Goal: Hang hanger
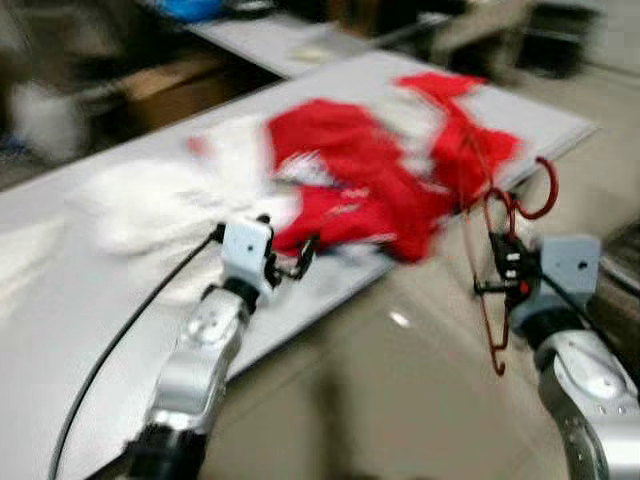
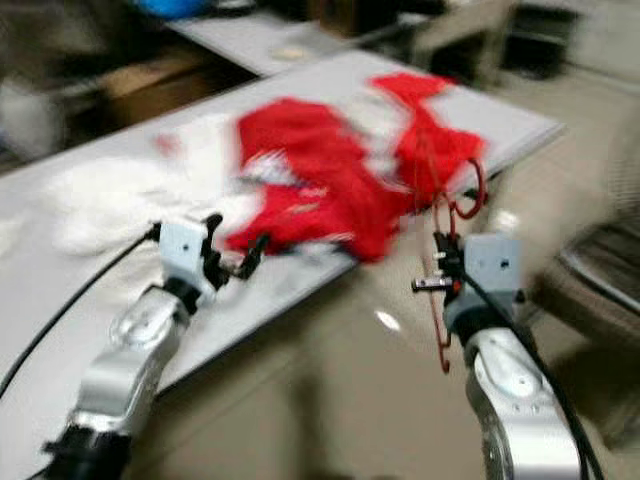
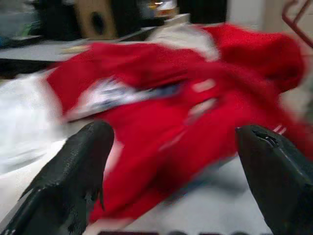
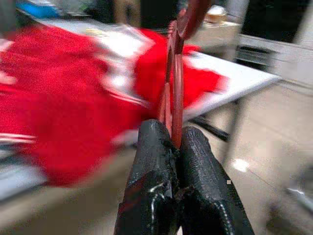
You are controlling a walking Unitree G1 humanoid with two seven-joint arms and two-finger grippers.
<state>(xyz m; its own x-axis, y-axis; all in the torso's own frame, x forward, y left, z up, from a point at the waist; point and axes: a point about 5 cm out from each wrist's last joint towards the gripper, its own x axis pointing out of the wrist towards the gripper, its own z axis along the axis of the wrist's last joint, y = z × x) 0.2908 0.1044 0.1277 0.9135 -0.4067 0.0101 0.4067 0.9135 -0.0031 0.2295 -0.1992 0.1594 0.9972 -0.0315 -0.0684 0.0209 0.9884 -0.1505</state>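
Blurred head views. At far left, a white cloth (image 1: 150, 200) lies on the grey surface (image 1: 60, 330). A black cable (image 1: 120, 340) runs along the left arm up to its wrist. The left tool (image 1: 290, 262) hovers over the near edge of the surface, released: in the left wrist view its two fingers (image 3: 73, 181) stand wide apart, with nothing between them, pointing at the red garment (image 3: 186, 112). This red garment (image 1: 370, 180) is spread across the middle of the surface, its white printed patches visible, overlapping the white cloth on its left and reaching toward the far right corner.

To the right, off the surface edge and above the pale floor (image 1: 400, 400), the right tool (image 1: 505, 270) is clenched on the hanger (image 1: 495, 260). The hanger is thin, red and held roughly upright, its hook (image 1: 540, 190) uppermost, just beside the garment's right edge. In the right wrist view the two fingers (image 4: 156, 191) press together on the hanger's red wire (image 4: 176, 88), which rises from between them.
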